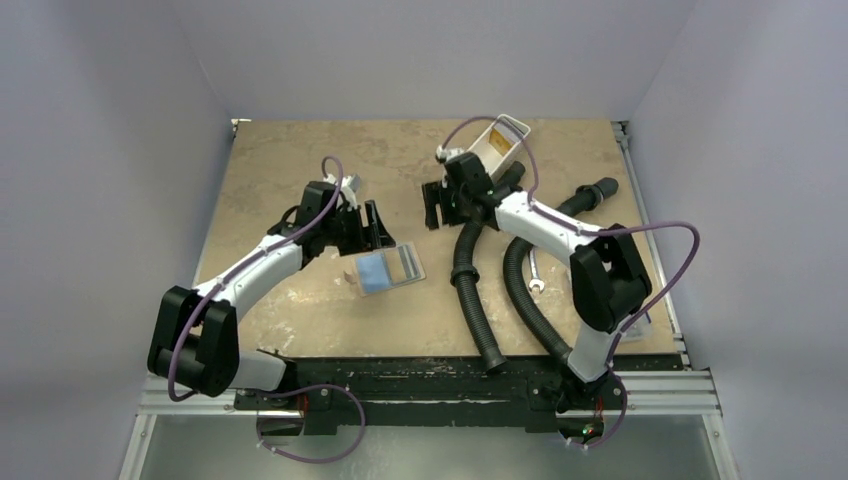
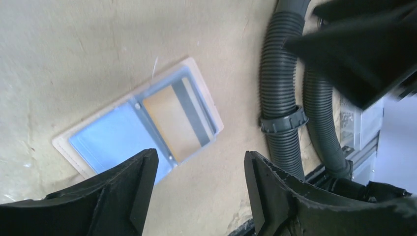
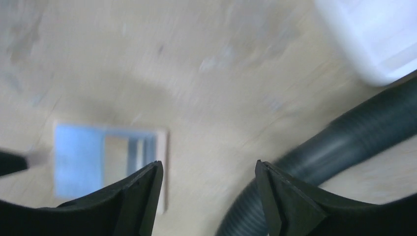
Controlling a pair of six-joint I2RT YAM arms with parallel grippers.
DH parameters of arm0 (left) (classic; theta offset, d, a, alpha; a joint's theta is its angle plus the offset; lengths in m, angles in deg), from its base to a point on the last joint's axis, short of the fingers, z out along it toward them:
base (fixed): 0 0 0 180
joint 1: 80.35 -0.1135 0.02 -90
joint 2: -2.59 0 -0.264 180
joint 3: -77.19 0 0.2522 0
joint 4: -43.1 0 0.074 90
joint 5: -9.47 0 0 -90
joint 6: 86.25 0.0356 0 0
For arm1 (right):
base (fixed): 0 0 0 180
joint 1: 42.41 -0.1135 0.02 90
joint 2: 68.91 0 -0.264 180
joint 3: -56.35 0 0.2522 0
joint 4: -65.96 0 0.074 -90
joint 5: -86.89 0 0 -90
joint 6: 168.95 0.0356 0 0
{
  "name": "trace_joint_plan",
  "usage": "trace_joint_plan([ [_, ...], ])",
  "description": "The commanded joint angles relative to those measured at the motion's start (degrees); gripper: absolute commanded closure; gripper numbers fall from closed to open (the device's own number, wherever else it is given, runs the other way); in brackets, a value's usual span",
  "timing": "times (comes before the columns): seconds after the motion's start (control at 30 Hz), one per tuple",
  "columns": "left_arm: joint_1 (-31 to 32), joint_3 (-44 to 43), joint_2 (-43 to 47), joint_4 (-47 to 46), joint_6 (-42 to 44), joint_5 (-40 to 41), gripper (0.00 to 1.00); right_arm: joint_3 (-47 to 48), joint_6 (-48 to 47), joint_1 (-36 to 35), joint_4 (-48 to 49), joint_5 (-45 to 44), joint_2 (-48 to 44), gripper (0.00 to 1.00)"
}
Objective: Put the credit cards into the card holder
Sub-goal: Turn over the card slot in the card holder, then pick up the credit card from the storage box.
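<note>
1. The card holder [image 1: 385, 268] lies opened flat near the middle of the table [image 1: 300, 170]. Its pockets face up, which leaves them reachable from above.
2. A blue card [image 2: 105, 140] fills its left pocket, and a tan card [image 2: 169, 120] with a dark stripe sits in its right pocket. Both lie flush inside, so I judge these two stowed. No black card shows anywhere.
3. The left claw [image 2: 200, 157] hovers just left of the holder with its fingers spread and nothing between them: released. There it could pin the holder down if another card needs pushing in.
4. The right claw [image 3: 209, 169] hangs beyond the holder, on its far right, also spread and empty. Its own view is blurred.
5. A white tray [image 1: 510, 135] stands tilted at the far edge. Something orange lies inside it, and I cannot tell whether that is a card.
6. Two black ribbed hoses [image 1: 470, 290] run from the near edge toward the tray, under the right arm. A small wrench [image 1: 537, 278] lies beside them. They crowd that side, so the holder sits on barer board.
7. The tabletop is a tan, mottled, scuffed board. Pale grey walls [image 1: 120, 100] close it in on the left, right and far sides.
</note>
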Motion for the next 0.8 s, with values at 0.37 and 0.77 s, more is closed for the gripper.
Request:
trace_joint_plan([
  [0.37, -0.11, -8.50, -1.11, 3.90, 13.79, 0.46, 0.27, 41.87, -34.03, 15.47, -7.00, -29.12, 20.82, 0.09],
  [0.77, -0.11, -6.47, -1.33, 3.31, 16.04, 1.65, 0.27, 58.68, -43.72, 17.89, -5.30, -30.94, 37.16, 0.20],
])
